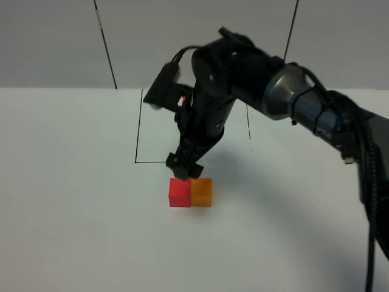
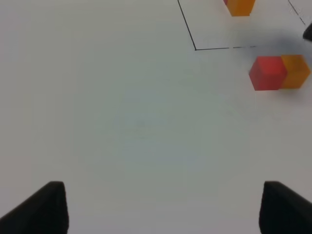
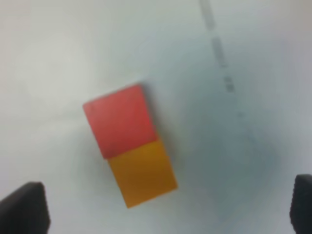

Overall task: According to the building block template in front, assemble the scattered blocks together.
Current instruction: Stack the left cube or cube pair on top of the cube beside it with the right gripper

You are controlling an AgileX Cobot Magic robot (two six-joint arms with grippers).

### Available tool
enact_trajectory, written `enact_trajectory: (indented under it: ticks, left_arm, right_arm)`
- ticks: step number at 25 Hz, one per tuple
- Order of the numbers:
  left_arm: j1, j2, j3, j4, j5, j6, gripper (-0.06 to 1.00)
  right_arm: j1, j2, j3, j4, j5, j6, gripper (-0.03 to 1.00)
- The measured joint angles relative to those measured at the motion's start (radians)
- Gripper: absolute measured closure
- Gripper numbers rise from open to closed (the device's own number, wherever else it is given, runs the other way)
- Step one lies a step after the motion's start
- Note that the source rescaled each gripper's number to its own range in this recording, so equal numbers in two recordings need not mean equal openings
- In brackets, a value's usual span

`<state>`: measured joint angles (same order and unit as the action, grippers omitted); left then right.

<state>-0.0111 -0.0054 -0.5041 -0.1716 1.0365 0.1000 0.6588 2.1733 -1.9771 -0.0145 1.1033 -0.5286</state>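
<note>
The two scattered blocks, a red cube (image 1: 180, 193) and an orange cube (image 1: 201, 191), stand touching side by side on the white table, red on the left, just in front of the drawn black square (image 1: 138, 134). My right gripper (image 1: 185, 169) hangs open just above and behind them. In the right wrist view the red cube (image 3: 121, 119) and orange cube (image 3: 142, 173) lie below the spread fingertips (image 3: 24, 209), untouched. The template is hidden behind the arm in the high view. The left wrist view shows its orange cube (image 2: 240, 7) inside the square (image 2: 187, 24). My left gripper (image 2: 161, 209) is open and empty, far from the cubes (image 2: 267, 73).
The right arm (image 1: 292, 97) stretches from the right across the middle of the table and covers most of the drawn square. A dashed line (image 1: 248, 131) marks the square's right side. White table (image 1: 73, 231) surrounds the blocks.
</note>
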Motion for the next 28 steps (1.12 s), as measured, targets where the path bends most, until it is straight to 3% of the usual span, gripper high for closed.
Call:
enact_trajectory:
  ticks: [7,12,16,19,23,28]
  left_arm:
    - [0.000,0.000,0.000,0.000,0.000,0.000,0.27]
    - [0.000,0.000,0.000,0.000,0.000,0.000,0.27]
    - [0.000,0.000,0.000,0.000,0.000,0.000,0.27]
    - [0.000,0.000,0.000,0.000,0.000,0.000,0.27]
    - [0.000,0.000,0.000,0.000,0.000,0.000,0.27]
    - [0.000,0.000,0.000,0.000,0.000,0.000,0.27]
  right_arm:
    - [-0.017,-0.194,0.094,-0.054,-0.127,0.409,-0.03]
    - [-0.025,-0.352,0.308,-0.175,-0.324,0.673,-0.03]
    - [-0.025,-0.475,0.503,-0.243,-0.482,0.803,-0.03]
    - [-0.025,-0.523,0.587,-0.265,-0.529,0.835,-0.03]
    - [-0.024,-0.525,0.605,-0.297,-0.518,0.812,-0.03]
    - [-0.006,-0.465,0.598,-0.307,-0.479,0.573,-0.03]
